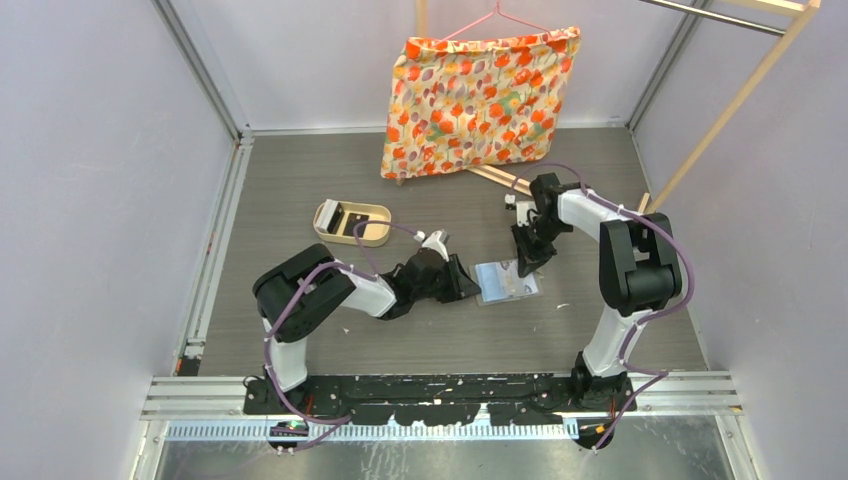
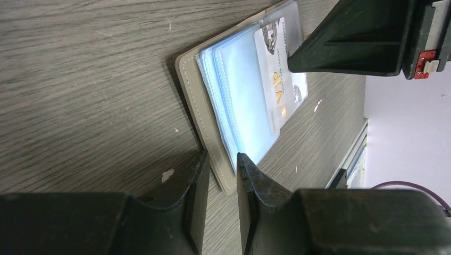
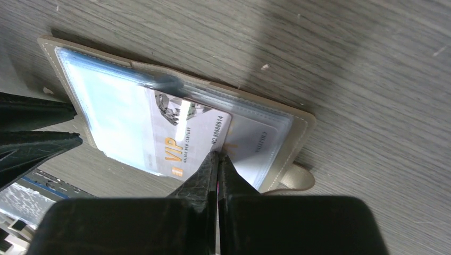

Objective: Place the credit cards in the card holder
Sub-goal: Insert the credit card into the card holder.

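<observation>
The grey card holder (image 1: 508,281) lies open on the table, its clear bluish pockets facing up. A white credit card marked VIP (image 3: 181,133) lies on the pockets, with its left part under clear plastic. My right gripper (image 3: 218,155) is shut, pointing down, and its tips touch that card's (image 2: 279,79) long edge. I see nothing between its fingers. My left gripper (image 2: 222,162) is part shut at the holder's near corner (image 2: 194,90), one finger above the pockets and neither below the cover. Another pale card (image 3: 260,141) sits inside the right-hand pocket.
A tan oval tray (image 1: 325,215) holding dark items stands behind the left arm. A floral fabric bag (image 1: 480,100) hangs from a hanger at the back. A wooden frame (image 1: 740,90) leans at the back right. Walls close in both sides.
</observation>
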Controlling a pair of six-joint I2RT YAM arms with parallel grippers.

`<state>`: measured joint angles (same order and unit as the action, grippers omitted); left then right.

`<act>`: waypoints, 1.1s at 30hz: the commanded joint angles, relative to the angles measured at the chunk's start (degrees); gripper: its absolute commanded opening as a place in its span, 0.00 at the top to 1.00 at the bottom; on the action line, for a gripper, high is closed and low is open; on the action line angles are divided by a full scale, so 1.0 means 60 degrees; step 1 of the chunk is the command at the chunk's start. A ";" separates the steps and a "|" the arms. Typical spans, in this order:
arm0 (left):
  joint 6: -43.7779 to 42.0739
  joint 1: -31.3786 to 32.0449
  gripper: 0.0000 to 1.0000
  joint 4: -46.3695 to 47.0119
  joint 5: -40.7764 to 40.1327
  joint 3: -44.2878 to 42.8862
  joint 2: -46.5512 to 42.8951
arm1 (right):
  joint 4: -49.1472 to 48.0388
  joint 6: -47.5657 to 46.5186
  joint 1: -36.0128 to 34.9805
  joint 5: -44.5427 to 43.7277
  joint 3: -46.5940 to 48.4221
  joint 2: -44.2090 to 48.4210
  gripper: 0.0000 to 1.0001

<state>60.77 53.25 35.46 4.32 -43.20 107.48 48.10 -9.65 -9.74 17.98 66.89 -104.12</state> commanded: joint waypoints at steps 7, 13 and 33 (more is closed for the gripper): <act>-0.0265 0.0060 0.73 -0.0253 0.0173 -0.0334 0.0321 | -0.0066 0.0172 -0.0382 0.0116 0.0185 -0.0286 0.97; -0.0271 0.0060 0.73 -0.0290 0.0199 -0.0365 0.0337 | -0.0209 0.0216 -0.0391 0.0448 0.0153 0.0063 0.97; -0.0246 0.0060 0.72 -0.0271 0.0218 -0.0369 0.0342 | -0.0171 0.0553 0.0698 0.2321 -0.0099 0.0334 0.69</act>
<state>60.62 53.25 35.24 5.61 -44.69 108.66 46.92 -7.31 -6.00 27.77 66.39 -101.65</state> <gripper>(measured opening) 0.275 0.277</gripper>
